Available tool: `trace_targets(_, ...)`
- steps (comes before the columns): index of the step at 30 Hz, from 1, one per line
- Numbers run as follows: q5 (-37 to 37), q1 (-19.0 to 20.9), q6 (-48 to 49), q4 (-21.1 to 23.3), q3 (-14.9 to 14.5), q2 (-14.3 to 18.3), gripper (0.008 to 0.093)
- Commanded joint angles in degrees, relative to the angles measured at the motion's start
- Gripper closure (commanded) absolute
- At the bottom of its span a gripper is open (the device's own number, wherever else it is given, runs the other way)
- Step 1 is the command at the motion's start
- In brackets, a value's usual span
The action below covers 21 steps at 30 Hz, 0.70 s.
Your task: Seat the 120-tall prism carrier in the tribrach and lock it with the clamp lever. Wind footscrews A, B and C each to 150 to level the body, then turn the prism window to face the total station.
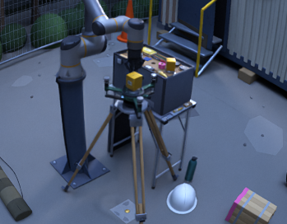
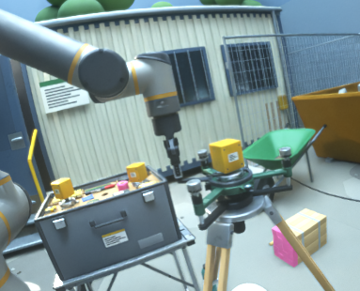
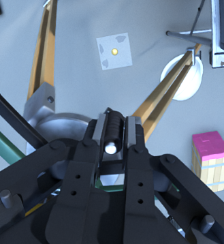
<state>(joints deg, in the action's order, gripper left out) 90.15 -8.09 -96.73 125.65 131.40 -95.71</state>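
Note:
On top of the wooden tripod sits the green tribrach [image 2: 234, 185] with a yellow prism carrier [image 2: 226, 156] seated in its middle and three knurled footscrews at its arms. My gripper [image 3: 114, 136] reaches down at the tribrach's rear side, next to the case. In the wrist camera its fingers are closed on a dark ribbed handle with a rounded silver tip, the clamp lever [image 3: 112, 131]. The gripper [image 2: 176, 170] hangs just left of the carrier. Two more yellow carriers [image 2: 136, 172] [image 2: 62, 187] stand on the grey case.
Behind the tripod the grey equipment case [image 1: 158, 80] rests on a folding stand. My arm's pedestal [image 1: 74, 119] stands left of it. On the ground lie a white hard hat [image 1: 181, 198], a green bottle [image 1: 191, 169], a strapped crate [image 1: 251, 206] and a survey marker plate [image 3: 114, 51].

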Motion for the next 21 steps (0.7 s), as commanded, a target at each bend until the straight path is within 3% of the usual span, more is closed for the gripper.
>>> trace_targets(1, -0.15, 0.08, -0.05, 0.12, -0.08, 0.08, 0.0934)
trace_targets(21, -0.15, 0.79, -0.77, 0.21, -0.70, 0.79, 0.0934)
